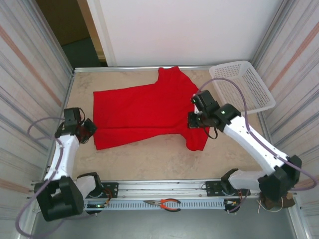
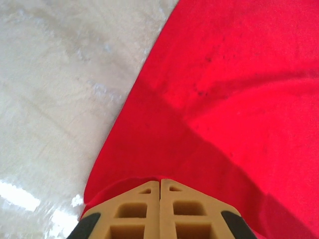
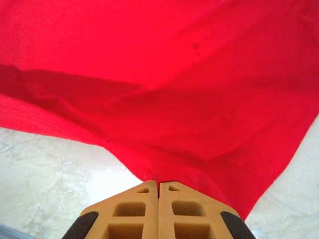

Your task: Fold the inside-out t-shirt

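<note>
Surface [image 1: 149, 162], pale and stony-looking, takes up most of the top view, with striped walls [image 1: 30, 59] on both sides. The red t-shirt [image 1: 144, 109] lies spread out on the middle of it. The t-shirt lies sideways. Its straight bottom edge is at the left. One short sleeve points to the top middle of the frame, and the other sleeve points to the lower right. All the cloth that shows is plain red.

Two white and black arms reach in from the bottom of the frame. The left arm [image 1: 62, 159] goes up the left side. The right arm [image 1: 249, 139] slants in from the lower right. A white plastic basket [image 1: 246, 89] sits in the upper right corner, near the right arm. A small pair of pliers [image 1: 167, 204] with red handles lies on the metal rail [image 1: 149, 191] at the bottom middle.

The left fingers [image 1: 91, 130] are at the left edge of the t-shirt. In the left wrist view these tan fingers [image 2: 149, 199] are pressed together at the bottom middle. The red cloth bunches up right at their tips, so they are pinching its edge. The right fingers [image 1: 193, 119] are at the right side of the t-shirt, between the two sleeves. In the right wrist view they [image 3: 147, 199] are pressed together too. The cloth runs into their tips in folds, so they are pinching it as well.
</note>
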You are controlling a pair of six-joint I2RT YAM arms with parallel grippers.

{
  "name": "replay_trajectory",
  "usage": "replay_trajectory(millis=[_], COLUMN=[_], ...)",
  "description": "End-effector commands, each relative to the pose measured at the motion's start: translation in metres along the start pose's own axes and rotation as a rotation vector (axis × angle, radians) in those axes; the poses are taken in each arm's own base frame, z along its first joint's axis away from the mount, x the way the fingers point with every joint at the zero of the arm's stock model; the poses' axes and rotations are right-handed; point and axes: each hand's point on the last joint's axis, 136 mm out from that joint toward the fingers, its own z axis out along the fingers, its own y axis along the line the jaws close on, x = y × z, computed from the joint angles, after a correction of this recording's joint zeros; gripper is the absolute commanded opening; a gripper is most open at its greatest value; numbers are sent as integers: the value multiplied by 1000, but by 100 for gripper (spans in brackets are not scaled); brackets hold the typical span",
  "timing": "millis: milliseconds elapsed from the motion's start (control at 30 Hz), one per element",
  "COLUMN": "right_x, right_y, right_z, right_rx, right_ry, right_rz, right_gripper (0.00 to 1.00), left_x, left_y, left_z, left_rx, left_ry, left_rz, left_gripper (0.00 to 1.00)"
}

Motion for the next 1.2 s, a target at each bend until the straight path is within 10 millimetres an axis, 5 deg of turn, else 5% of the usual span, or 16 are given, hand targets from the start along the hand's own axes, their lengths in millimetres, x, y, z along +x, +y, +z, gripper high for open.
replay_trajectory(millis=[0, 200, 533, 633, 667, 767, 933, 1000, 1167], right_x=[-16, -44, -88, -108, -108, -91, -25, 1, 29], right_y=[1, -7, -18, -42, -43, -40, -24, -20, -18], right_z=[18, 59, 111, 114, 110, 92, 74, 78, 96], right_rx=[9, 52, 49, 193, 203, 188, 170, 190, 293], right_ry=[45, 125, 184, 116, 91, 50, 59, 76, 109], right_rz=[-87, -115, -66, -13, 0, 33, 2, -35, -152], right_gripper=[0, 0, 0, 31, 37, 38, 39, 49, 57], left_x=[-41, -70, -72, -78, -81, -87, -87, -77, -35], left_y=[-19, -39, -37, -38, -41, -47, -58, -63, -64], left_z=[6, 33, 74, 91, 94, 95, 68, 53, 37], left_rx=[20, -5, -49, -67, -61, -36, 37, 89, 186], left_ry=[-77, -46, 28, 56, 62, 82, 35, 34, 71], left_rz=[14, 62, 68, 69, 72, 76, 68, 46, -17], left_gripper=[0, 0, 0, 3, 14, 32, 43, 46, 49])
